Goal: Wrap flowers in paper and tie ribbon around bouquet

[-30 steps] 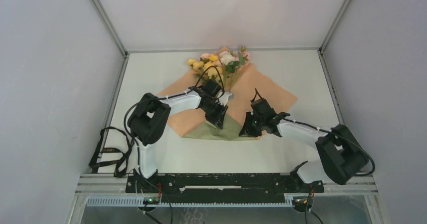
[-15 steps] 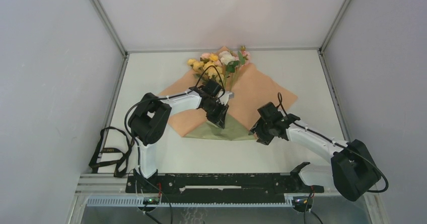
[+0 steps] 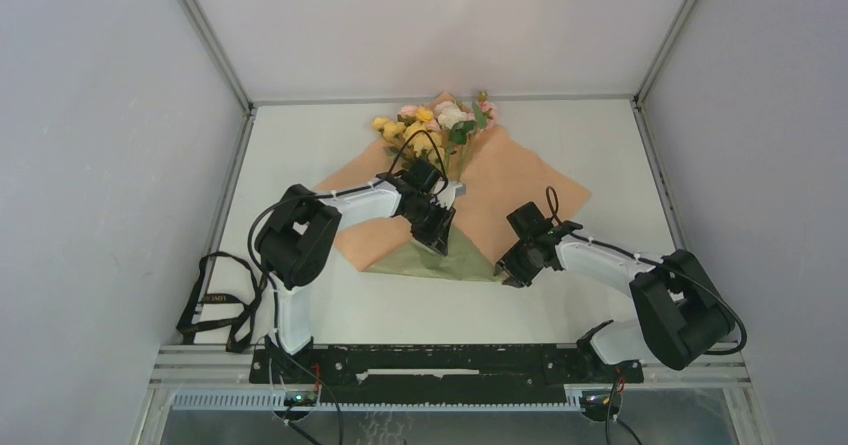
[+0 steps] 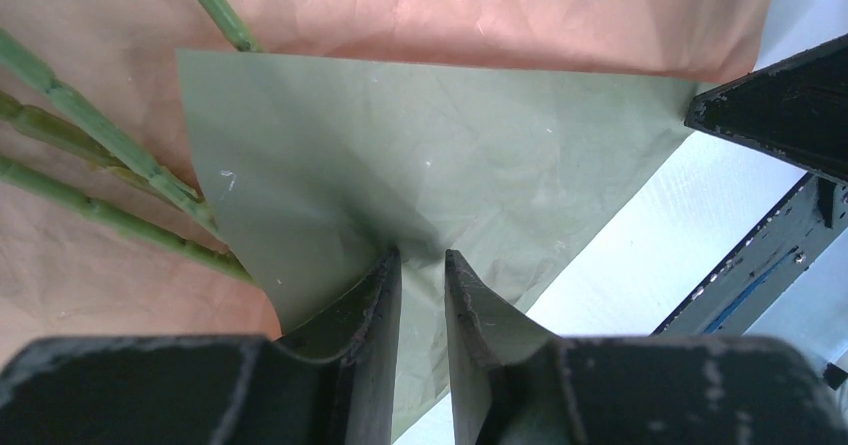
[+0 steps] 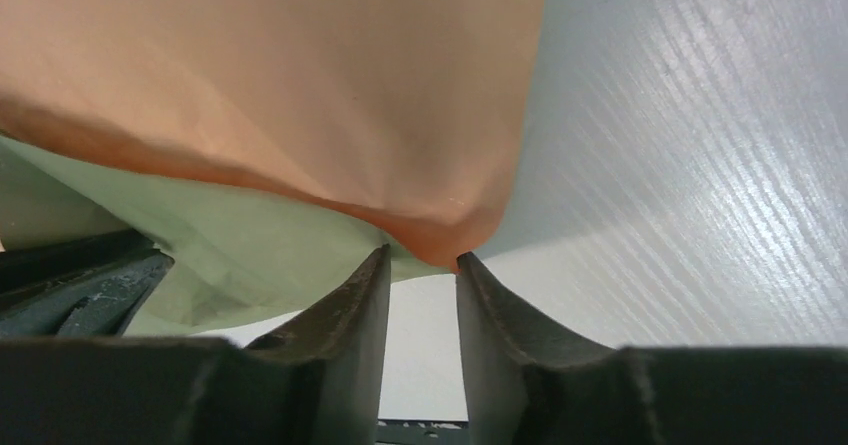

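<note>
Peach-and-olive paper (image 3: 520, 180) mid-frame, flowers (image 3: 435, 120) at top | left gripper (image 4: 422, 265) pinching the folded olive flap | right gripper (image 5: 420, 265) at the paper's lower-right edge, grip unclear

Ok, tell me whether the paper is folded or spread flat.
Partly folded: the paper's near corner is turned up, olive side showing over the stems.

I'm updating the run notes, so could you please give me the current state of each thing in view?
paper: spread peach side up, near corner folded over showing olive
flowers: lying on the paper, stems unwrapped
ribbon: lying loose, unused
left gripper: pressing the olive flap
right gripper: at the paper's lifted edge, grip unclear
</note>
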`<action>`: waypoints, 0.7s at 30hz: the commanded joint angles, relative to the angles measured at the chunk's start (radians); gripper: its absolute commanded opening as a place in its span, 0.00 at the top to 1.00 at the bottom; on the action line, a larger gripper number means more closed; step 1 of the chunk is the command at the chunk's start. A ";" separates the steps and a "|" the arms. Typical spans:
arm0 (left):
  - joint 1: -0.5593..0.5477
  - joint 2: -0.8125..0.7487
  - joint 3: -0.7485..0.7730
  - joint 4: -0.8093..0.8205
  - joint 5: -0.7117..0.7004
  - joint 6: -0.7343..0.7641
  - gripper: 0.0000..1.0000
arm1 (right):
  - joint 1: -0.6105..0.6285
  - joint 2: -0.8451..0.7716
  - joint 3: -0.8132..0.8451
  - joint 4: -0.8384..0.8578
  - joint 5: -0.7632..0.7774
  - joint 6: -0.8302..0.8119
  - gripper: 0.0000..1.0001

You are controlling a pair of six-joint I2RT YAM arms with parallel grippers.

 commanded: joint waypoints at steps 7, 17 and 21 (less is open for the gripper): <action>-0.005 -0.011 -0.021 0.056 -0.042 -0.006 0.72 | -0.021 -0.035 0.009 0.085 0.113 -0.217 1.00; 0.007 0.043 -0.023 0.142 -0.052 -0.039 0.74 | 0.120 -0.022 0.282 -0.005 0.386 -0.591 1.00; 0.016 0.069 -0.014 0.143 -0.045 -0.056 0.74 | 0.170 -0.046 0.293 0.062 0.417 -0.686 1.00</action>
